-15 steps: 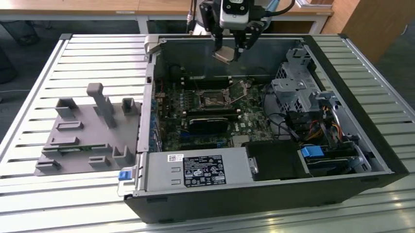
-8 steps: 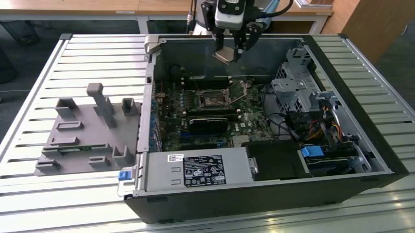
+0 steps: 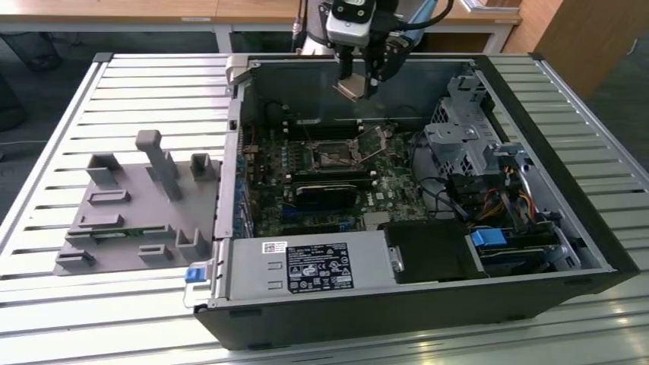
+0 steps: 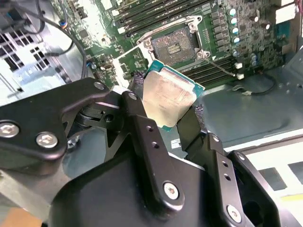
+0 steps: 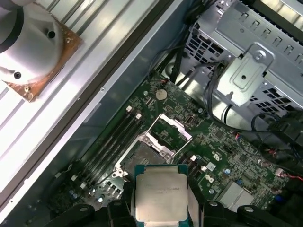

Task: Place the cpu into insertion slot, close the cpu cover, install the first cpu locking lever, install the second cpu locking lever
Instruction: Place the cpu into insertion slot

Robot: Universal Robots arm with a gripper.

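The cpu (image 5: 160, 196) was pinched by its edges in the gripper (image 4: 166, 98), so its underside was likely left free. In the exterior view it was held high, at 12 o'clock from the uncovered insertion slot (image 3: 332, 157).

Slatted metal table (image 3: 91, 308) carries open computer case (image 3: 406, 323), grey fixture block (image 3: 127, 220).
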